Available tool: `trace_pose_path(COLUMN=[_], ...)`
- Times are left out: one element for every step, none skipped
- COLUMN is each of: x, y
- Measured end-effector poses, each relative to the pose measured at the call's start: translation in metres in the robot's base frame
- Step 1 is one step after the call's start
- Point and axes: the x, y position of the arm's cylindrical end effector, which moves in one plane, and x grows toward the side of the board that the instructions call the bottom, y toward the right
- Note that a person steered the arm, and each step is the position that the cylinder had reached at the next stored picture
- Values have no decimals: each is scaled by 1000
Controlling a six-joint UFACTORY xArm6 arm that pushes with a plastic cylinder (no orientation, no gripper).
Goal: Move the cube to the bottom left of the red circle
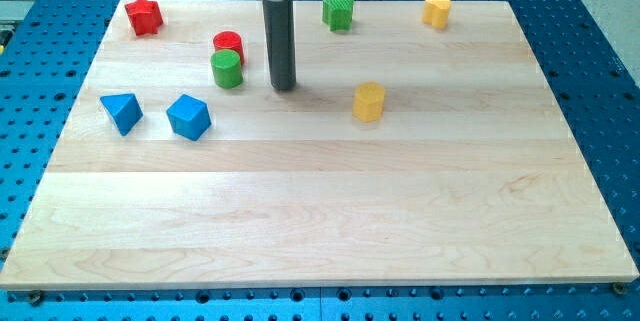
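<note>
The blue cube (188, 117) lies on the wooden board at the view's left, below and left of the red circle (229, 43). A green cylinder (227, 69) stands right against the red circle's lower edge, between it and the cube. My tip (284, 88) rests on the board to the right of the green cylinder and up and right of the blue cube, touching no block.
A blue triangular block (121, 112) lies left of the cube. A red star block (144, 16) sits at the top left. A green star block (339, 11) and a yellow block (436, 10) sit along the top. A yellow cylinder (369, 102) lies right of my tip.
</note>
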Motion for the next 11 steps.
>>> trace_pose_path(x=[85,119,83,68,17,76,22,-21,77,93,26], y=[-31,-150,-180,-96,-89,-114,-115,-72,-99,-205,-215])
